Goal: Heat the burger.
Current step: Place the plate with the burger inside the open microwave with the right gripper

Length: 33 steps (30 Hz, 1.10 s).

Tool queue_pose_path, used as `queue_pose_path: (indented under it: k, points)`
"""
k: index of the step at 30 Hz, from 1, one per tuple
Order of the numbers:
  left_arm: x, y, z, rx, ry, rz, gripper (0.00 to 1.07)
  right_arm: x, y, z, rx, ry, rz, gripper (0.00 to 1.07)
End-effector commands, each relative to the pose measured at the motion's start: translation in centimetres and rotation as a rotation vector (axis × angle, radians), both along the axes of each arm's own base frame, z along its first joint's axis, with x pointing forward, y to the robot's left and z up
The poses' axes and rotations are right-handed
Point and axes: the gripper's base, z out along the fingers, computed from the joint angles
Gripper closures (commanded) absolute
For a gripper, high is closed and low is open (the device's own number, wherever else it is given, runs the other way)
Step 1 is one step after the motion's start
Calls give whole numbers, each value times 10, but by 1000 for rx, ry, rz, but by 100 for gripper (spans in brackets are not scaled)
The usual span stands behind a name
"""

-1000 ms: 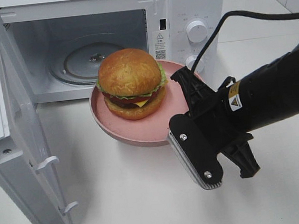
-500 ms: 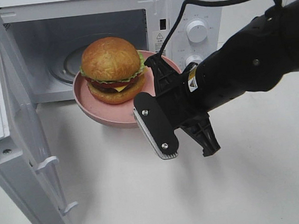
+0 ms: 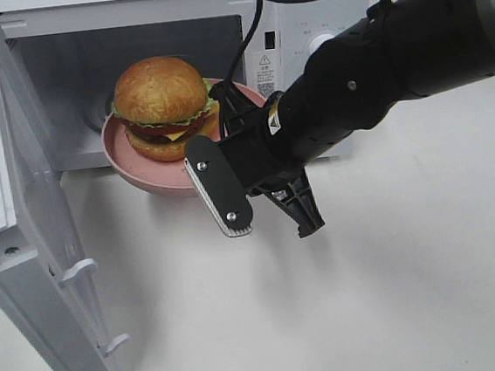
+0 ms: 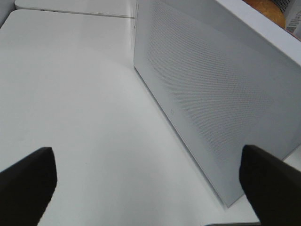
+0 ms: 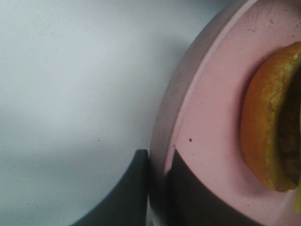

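burger (image 3: 160, 102) sits upright near the middle of the pink plate (image 3: 141, 169), bun dome up, with lettuce frill, cheese and patty showing at its side. the plate is carried off the table (image 3: 398, 294) at the open mouth of the microwave (image 3: 283, 7). its far edge is over the cavity threshold and its near edge hangs out over the table in front. cannot tell whether the plate touches the cavity floor. right gripper (image 3: 224, 100) is clamped on the plate rim on the side toward the controls, jaws narrow. in the right wrist view the right gripper (image 5: 160, 188) has one finger under the rim and one on the plate's inner face, just beside the lower bun of the burger (image 5: 268, 122). the microwave door (image 3: 27, 259) is swung fully open to the left of the exterior view. left gripper (image 4: 148, 181) has its jaws spread wide and holds nothing. it hangs above the table by the door's perforated outer panel (image 4: 211, 108).
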Motion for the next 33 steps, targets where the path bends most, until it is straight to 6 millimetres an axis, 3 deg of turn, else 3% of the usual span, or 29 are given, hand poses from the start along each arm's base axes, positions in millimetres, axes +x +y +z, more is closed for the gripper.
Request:
queue_pose_path:
  k: [1, 33]
  points:
    - [-2, 0, 1, 1, -32, -4, 9, 14, 11, 14, 73, -63, -16, 107]
    - [-2, 0, 1, 1, -32, -4, 9, 78, 60, 4, 116, -47, -142, 107]
